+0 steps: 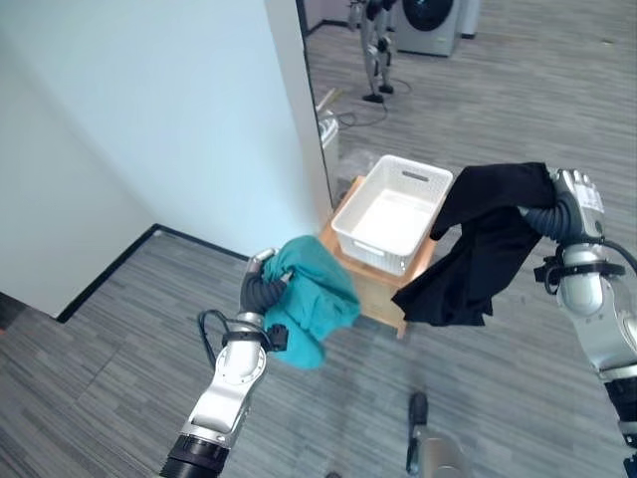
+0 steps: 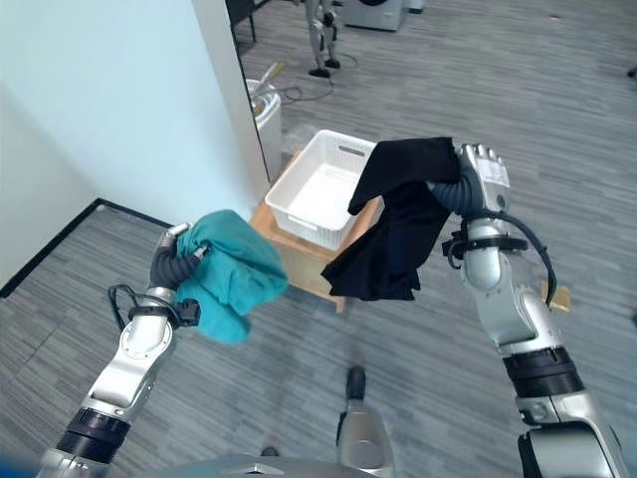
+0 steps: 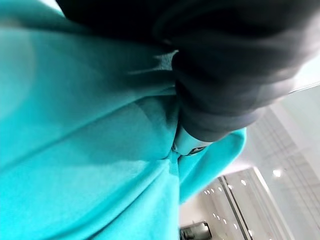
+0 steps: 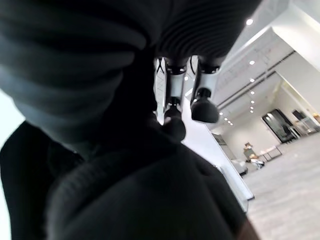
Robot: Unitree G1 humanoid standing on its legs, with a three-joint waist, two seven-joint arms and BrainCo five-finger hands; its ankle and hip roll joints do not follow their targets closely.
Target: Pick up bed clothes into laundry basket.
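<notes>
nearest the camera, the left robot hand (image 2: pixel 171 261) is raised on the robot's left with a bunched teal garment (image 2: pixel 227 273) wrapped over it. the teal cloth spills over the front of the robot hand and hangs down in a loose lump below the wrist, clear of the grey plank floor (image 2: pixel 299 378). in the left wrist view the teal fabric (image 3: pixel 85 150) lies pressed against the dark ribbed cover, and the fingers are buried in the folds, so i cannot tell whether they are curled or straight.

on the robot's right, the right robot hand (image 2: pixel 478 179) is held higher, with a black garment (image 2: pixel 398 219) draped over it. in the right wrist view the dark-tipped fingers (image 4: pixel 202 107) bend down onto the black cloth (image 4: pixel 125 190), which bunches under them, so this robot hand is closed around the black garment. the garment's upper part lies over the right edge of the basket as seen from the head, and the rest hangs in a long fold in front of the basket and stand; whether it touches either i cannot tell.

just beyond and between the two robot hands stands a white laundry basket (image 2: pixel 299 214) with slotted walls, sitting on a low wooden stand (image 2: pixel 299 261). its inside looks bare and white.

to the left of the basket rises a pale wall (image 2: pixel 119 110). further back, a washing machine (image 1: pixel 430 25) stands at the far end of the floor.
</notes>
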